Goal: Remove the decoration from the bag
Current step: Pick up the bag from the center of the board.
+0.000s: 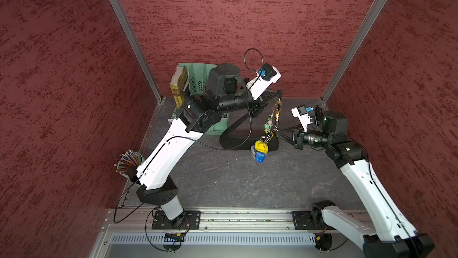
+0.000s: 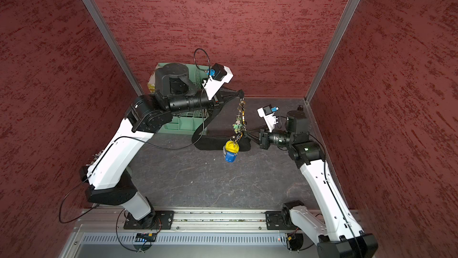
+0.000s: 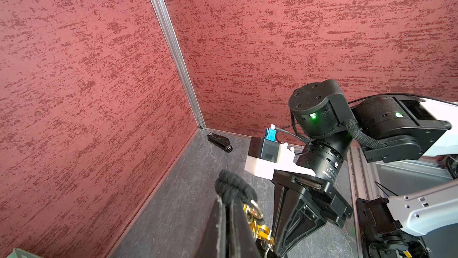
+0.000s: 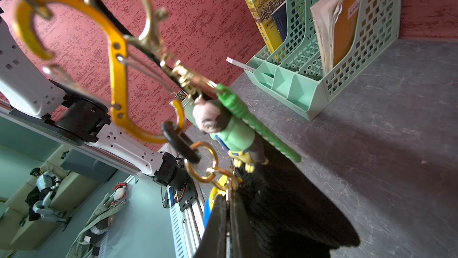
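Observation:
The black bag [image 1: 235, 142] [image 2: 210, 142] hangs above the table, and its strap rises to my left gripper [image 1: 278, 94] [image 3: 226, 202]. That gripper is shut on a black cord loop [image 3: 234, 182] at the strap's end, held high. The decoration hangs from this loop. It is a chain with a gold carabiner [image 1: 277, 114] [image 4: 119, 80], a small green figure [image 1: 267, 126] [image 4: 230, 130] and a yellow and blue figure [image 1: 260, 151] [image 2: 231, 151]. My right gripper [image 1: 275, 133] [image 2: 245, 134] [image 4: 229, 198] reaches in from the right and is shut on a small gold clasp low on the chain.
A mint green file organizer [image 1: 195, 80] [image 4: 309, 88] with books stands at the back left, partly behind my left arm. A cup of pens [image 1: 128, 162] sits by the left wall. A black stapler [image 3: 219, 141] lies in the back right corner.

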